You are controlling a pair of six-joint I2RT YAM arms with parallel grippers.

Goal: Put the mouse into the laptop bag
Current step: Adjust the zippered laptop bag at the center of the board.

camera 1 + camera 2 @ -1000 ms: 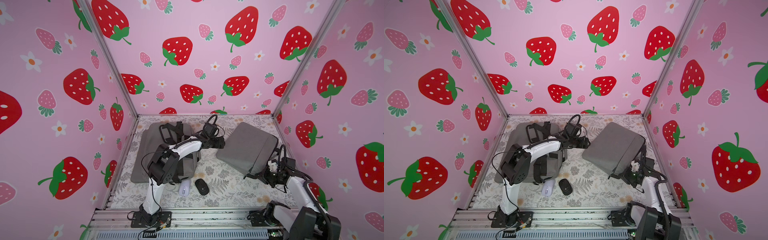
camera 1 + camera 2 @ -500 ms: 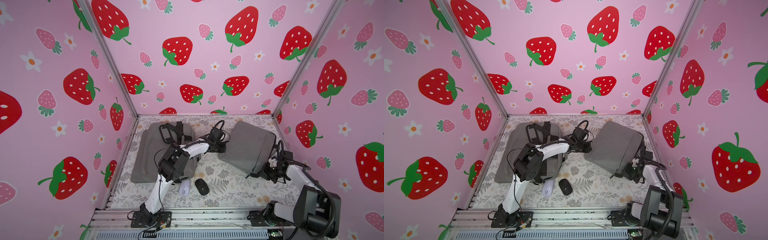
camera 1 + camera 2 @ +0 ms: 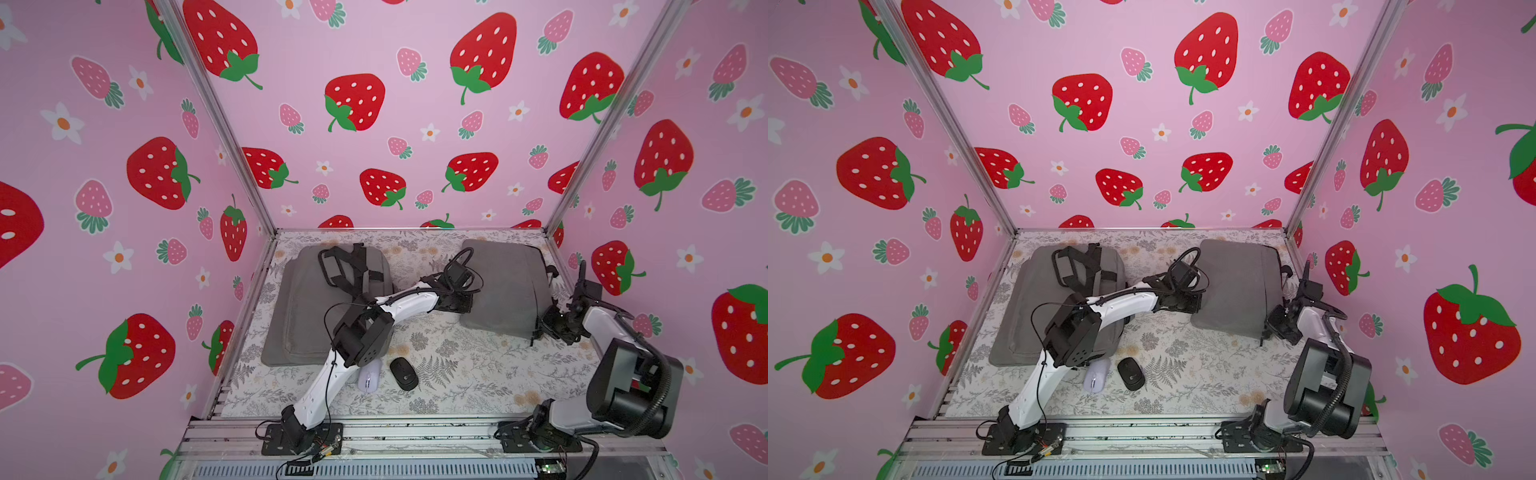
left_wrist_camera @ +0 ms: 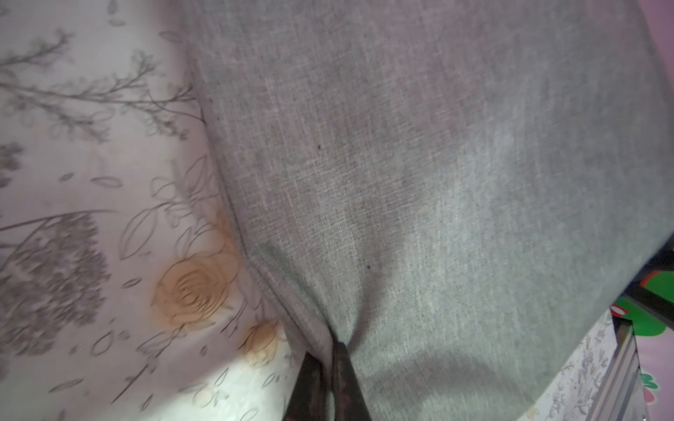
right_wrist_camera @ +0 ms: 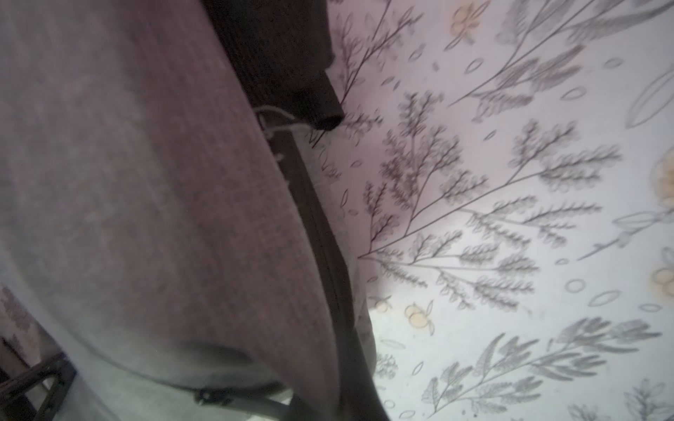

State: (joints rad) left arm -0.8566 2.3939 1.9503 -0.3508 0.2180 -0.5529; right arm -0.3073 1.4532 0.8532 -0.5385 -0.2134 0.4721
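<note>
Tops overhead, wrist cams near laptop bag (image 4: 437,182)

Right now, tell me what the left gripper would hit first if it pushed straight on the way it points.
The laptop bag: the left gripper is shut on its edge, so going straight on would likely just push into the grey fabric.

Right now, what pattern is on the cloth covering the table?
The cloth has grey ferns and pale orange flowers on white, clearest in the right wrist view.

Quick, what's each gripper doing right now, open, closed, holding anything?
The left gripper is closed, pinching the gray laptop bag by its edge.
The right gripper is closed on the bag's zipper side, apparently gripping it.
</note>
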